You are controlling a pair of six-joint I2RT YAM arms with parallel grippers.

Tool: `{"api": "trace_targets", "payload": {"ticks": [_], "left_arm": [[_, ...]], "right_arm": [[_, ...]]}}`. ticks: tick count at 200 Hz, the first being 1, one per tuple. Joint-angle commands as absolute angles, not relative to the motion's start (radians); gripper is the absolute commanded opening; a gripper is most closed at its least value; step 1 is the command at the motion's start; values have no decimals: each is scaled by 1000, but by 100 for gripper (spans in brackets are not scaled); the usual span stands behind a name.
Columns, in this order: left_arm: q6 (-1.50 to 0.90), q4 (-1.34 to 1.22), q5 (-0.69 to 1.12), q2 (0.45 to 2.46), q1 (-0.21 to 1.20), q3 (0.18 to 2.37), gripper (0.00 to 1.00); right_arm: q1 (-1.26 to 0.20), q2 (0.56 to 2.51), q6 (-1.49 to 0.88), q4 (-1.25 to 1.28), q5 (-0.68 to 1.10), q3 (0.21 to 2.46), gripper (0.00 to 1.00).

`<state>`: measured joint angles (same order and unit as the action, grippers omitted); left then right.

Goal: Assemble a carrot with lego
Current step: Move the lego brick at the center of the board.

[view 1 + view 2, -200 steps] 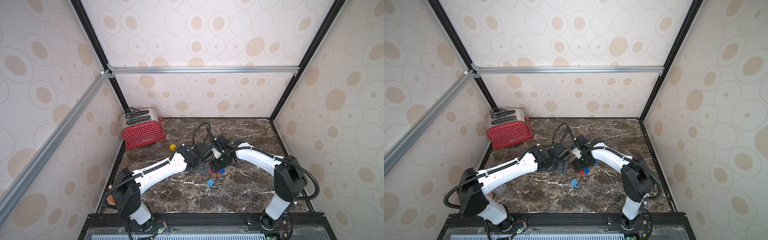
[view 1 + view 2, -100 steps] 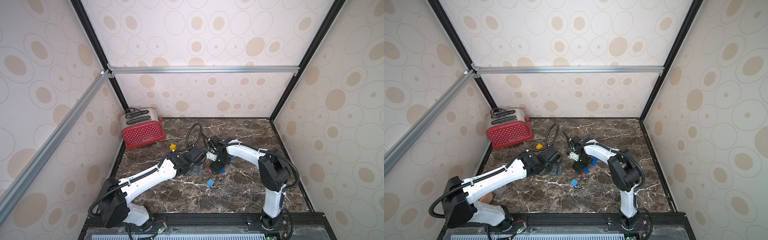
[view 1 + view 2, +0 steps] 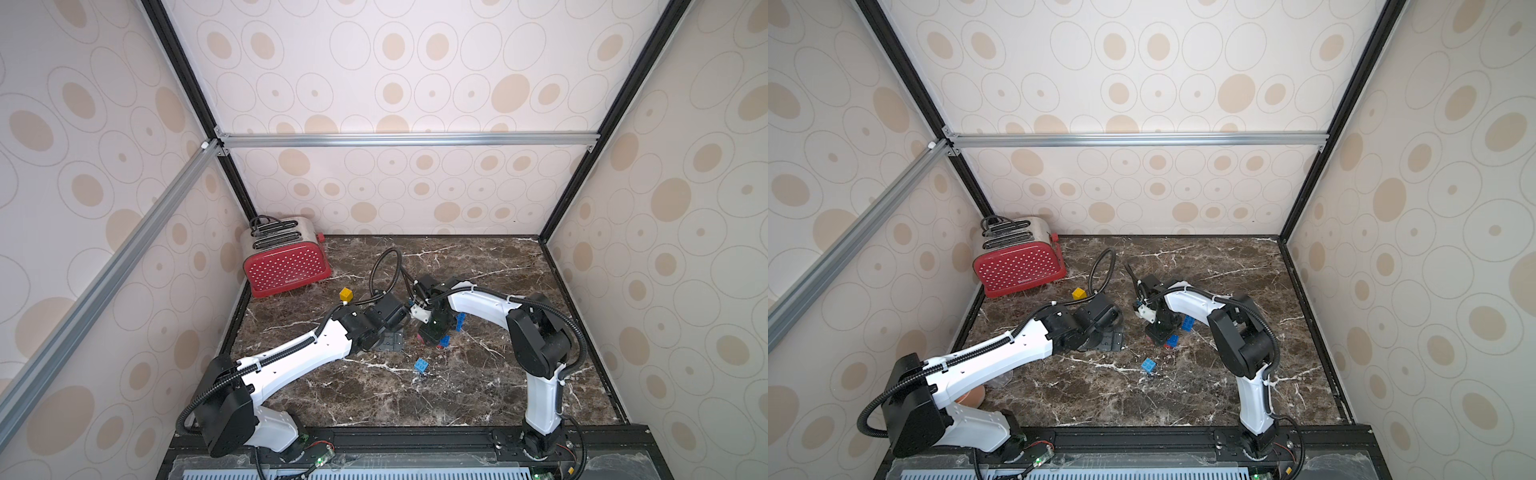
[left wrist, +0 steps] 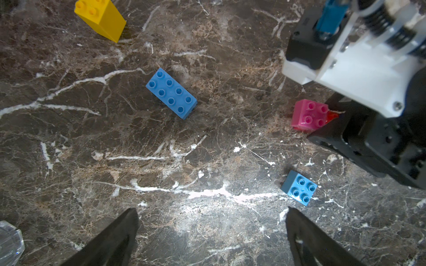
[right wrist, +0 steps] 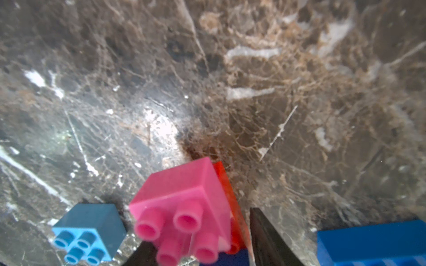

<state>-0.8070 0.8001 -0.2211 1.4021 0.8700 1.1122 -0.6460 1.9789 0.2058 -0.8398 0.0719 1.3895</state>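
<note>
While set low over the middle of counter [image 3: 478, 399], right tool [image 3: 431, 336]: pointed down, fingers [image 5: 265, 239] either side of pink brick [image 5: 184, 191]. Gap narrow, contact not discernible, so grip cannot be told.
Pink brick: small, studs up, sitting on red brick [image 5: 227, 195].
Turning relation: stack directly between right tool's fingers, no reach needed. Right arm clearly nearer. Long axis of red brick mostly hidden under pink brick and tool, not judged.
Left tool [image 4: 212, 209]: wide open, empty, hovering just beside the stack on the left-edge side.
Other bricks: light blue small brick [image 4: 298, 187] near the stack, toward front edge. Blue two-by-four [image 4: 171, 95] under left wrist, hidden in both top views. Darker blue brick [image 5: 368, 241] just beside the stack, toward right edge. Yellow brick [image 4: 101, 19] well apart, toward back-left corner.
Carrot: not yet built. Judged early, only pink on red stacked.
Toaster [image 3: 286, 266]: red, at back-left corner. White brand word on its side, too small to read. No other writing.
</note>
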Motion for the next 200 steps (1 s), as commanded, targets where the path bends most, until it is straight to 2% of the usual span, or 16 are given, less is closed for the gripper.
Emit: {"api": "trace_targets", "payload": {"ticks": [1,47,89,200], "left_arm": [[-815,811,-256,1373,861,1111,99],[-820,809,-259,1364,860,1106,99],[-817,806,-255,1367,860,1106,99],[-771,782,-241,1387,859,1101,99]], "right_arm": [[-648,1978,196,-830,55,1364,52],[-648,1906,118,-765,25,1278,38],[-648,1866,2,-762,5,1211,33],[-643,1636,-483,-765,-58,845,34]]}}
